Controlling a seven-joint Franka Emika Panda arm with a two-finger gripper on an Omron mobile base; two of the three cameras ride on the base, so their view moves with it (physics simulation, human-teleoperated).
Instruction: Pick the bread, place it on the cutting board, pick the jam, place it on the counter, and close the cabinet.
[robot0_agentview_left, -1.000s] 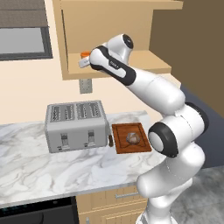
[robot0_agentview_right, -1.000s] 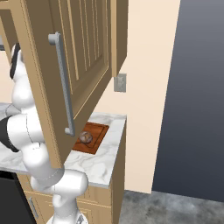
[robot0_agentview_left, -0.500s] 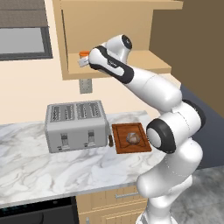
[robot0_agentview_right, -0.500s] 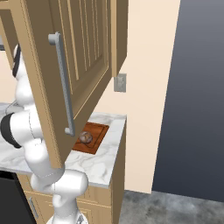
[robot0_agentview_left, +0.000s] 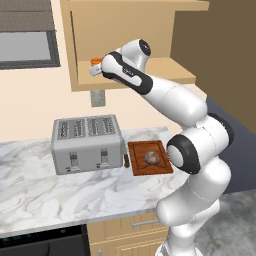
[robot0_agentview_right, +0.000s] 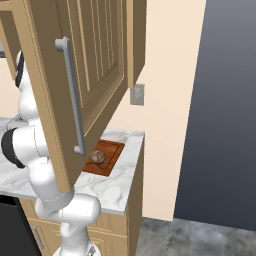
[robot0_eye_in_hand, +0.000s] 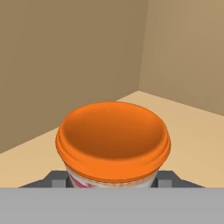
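Observation:
The jam (robot0_eye_in_hand: 113, 140), a squat orange-lidded jar, stands on the shelf of the open cabinet (robot0_agentview_left: 165, 70), at its left end. My gripper (robot0_eye_in_hand: 113, 181) reaches into the cabinet and is shut on the jar, one fingertip pressed against each side just below the lid. From the left base view the jam (robot0_agentview_left: 96, 61) peeks out just beyond the gripper (robot0_agentview_left: 95, 69). The bread (robot0_agentview_left: 152, 158) lies on the cutting board (robot0_agentview_left: 142, 167) on the counter (robot0_agentview_left: 75, 190). The right base view shows the bread (robot0_agentview_right: 98, 157), the board (robot0_agentview_right: 112, 150) and the cabinet door (robot0_agentview_right: 95, 65) swung wide open.
A silver toaster (robot0_agentview_left: 87, 142) stands on the counter left of the board. A wall outlet (robot0_agentview_left: 98, 98) sits under the cabinet. The open door's bar handle (robot0_agentview_right: 72, 95) juts to the right. The counter ends just right of the board, beside a wall.
The fingers have closed from wide open onto the jam. The arm has barely moved.

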